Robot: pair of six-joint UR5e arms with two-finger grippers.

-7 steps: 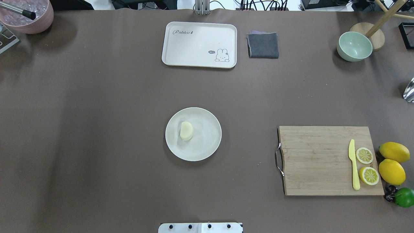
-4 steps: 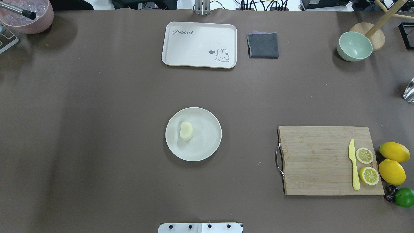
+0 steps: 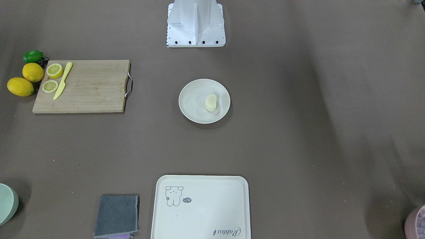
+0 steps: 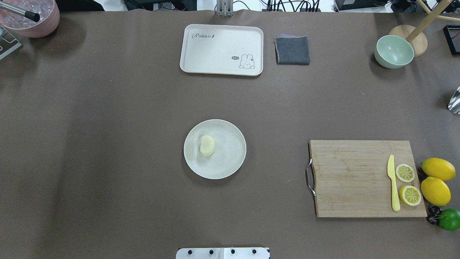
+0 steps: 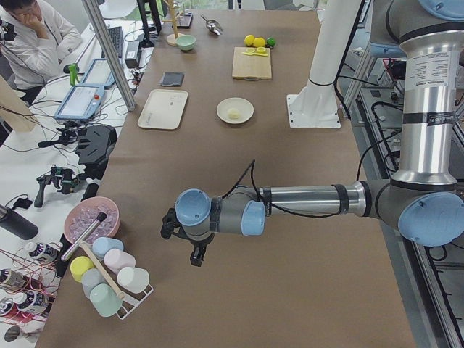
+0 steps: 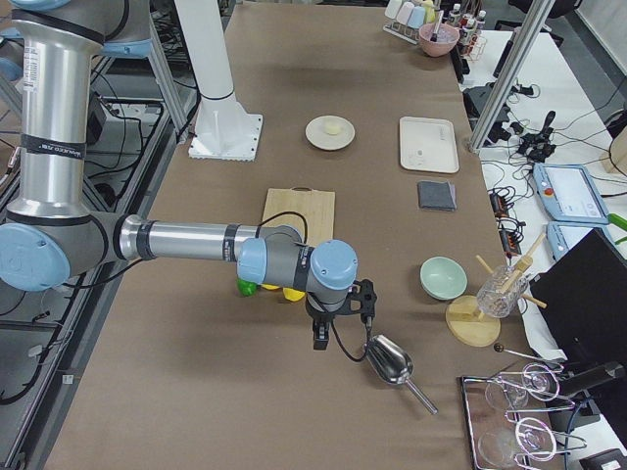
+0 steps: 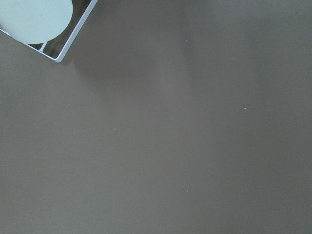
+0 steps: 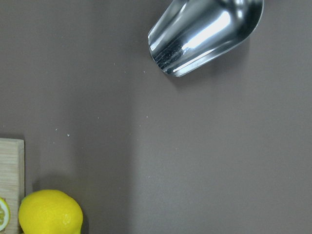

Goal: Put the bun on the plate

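The pale cream bun (image 4: 207, 145) lies on the round off-white plate (image 4: 230, 162) at the table's middle, left of the plate's centre; the front-facing view shows the bun (image 3: 211, 102) on the plate (image 3: 192, 99) too. Neither arm appears in the overhead or front-facing views. In the exterior left view my left gripper (image 5: 194, 254) hangs over bare table near the cup rack, far from the plate (image 5: 235, 110). My right gripper (image 6: 318, 336) shows in the exterior right view beside a metal scoop, far from the plate (image 6: 318, 137). Both grippers are open.
A cream tray (image 4: 221, 49) and a grey cloth (image 4: 292, 50) lie at the far edge, a green bowl (image 4: 393, 51) at far right. The cutting board (image 4: 359, 178) carries lemon slices and a yellow knife, whole lemons (image 4: 435, 190) beside it. A metal scoop (image 8: 204, 34) lies nearby.
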